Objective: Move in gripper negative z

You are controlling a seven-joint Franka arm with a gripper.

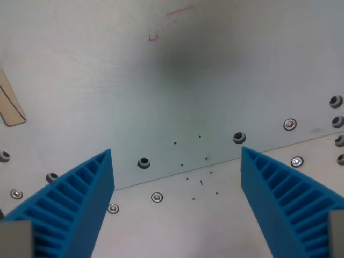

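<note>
Blue ribbed plastic fingers (80,207) of the gripper (177,161) rise from the lower corners of the wrist view, spread wide with nothing between them. Each finger is wedge-shaped, its inner face cut by parallel slots. Beneath lies a smooth pale metal table (226,80), crossed by a thin seam (177,174) between two plates. Round screws (157,197) and dark holes (143,162) dot the surface. A tan strip (11,105) sits at the wrist view's left edge; faint red marks (180,11) lie near the top.

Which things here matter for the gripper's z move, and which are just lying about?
For the job:
gripper, open and holding nothing
grey table beneath it

Just lying about:
tan strip at the wrist view's left
red marks
screws
</note>
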